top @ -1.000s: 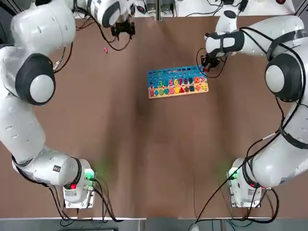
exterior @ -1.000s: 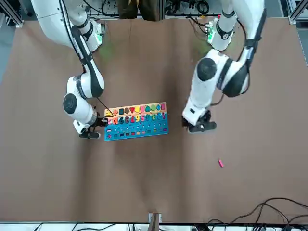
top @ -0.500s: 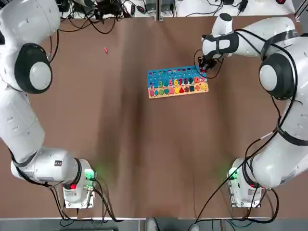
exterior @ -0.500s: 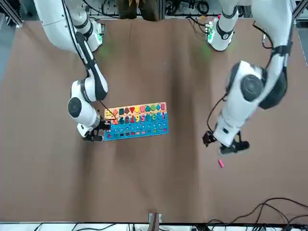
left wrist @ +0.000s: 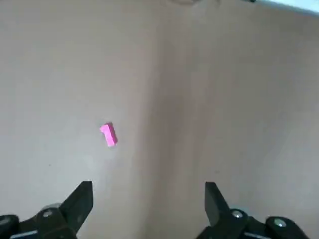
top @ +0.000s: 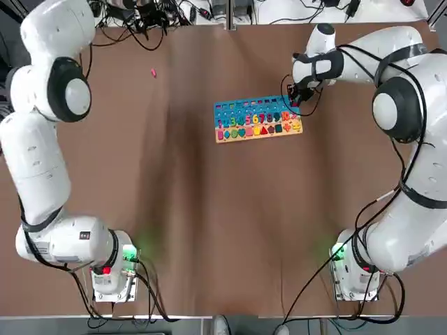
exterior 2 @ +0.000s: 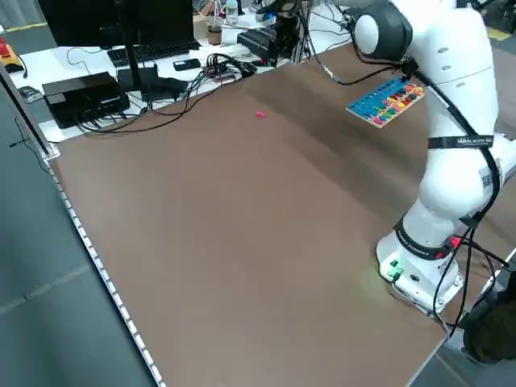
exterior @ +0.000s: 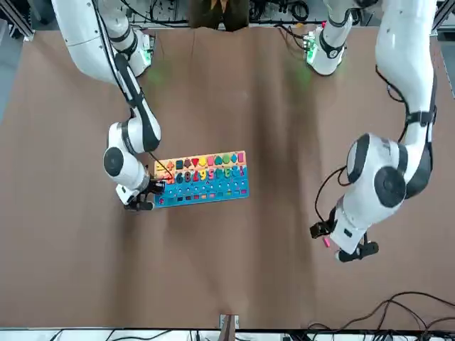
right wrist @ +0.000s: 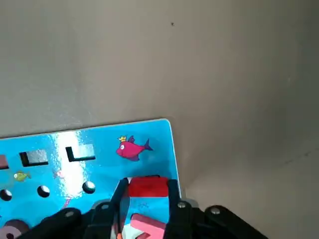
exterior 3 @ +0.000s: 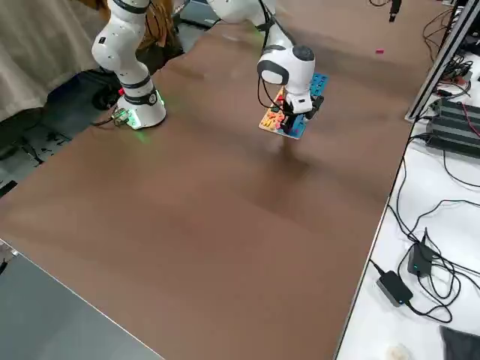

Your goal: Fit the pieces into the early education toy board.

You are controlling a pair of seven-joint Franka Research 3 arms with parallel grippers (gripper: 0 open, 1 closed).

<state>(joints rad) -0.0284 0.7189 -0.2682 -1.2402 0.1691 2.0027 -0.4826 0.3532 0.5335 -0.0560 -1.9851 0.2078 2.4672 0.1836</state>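
While the early education toy board lies flat on the brown table, blue band on the far side from the robot's bases, the right gripper sits low at the board's right end, fingers clamped on a red piece over the blue band beside a fish print. Left gripper: fingers spread wide and empty, well apart from the board, high above the table near a lone pink piece lying on it.
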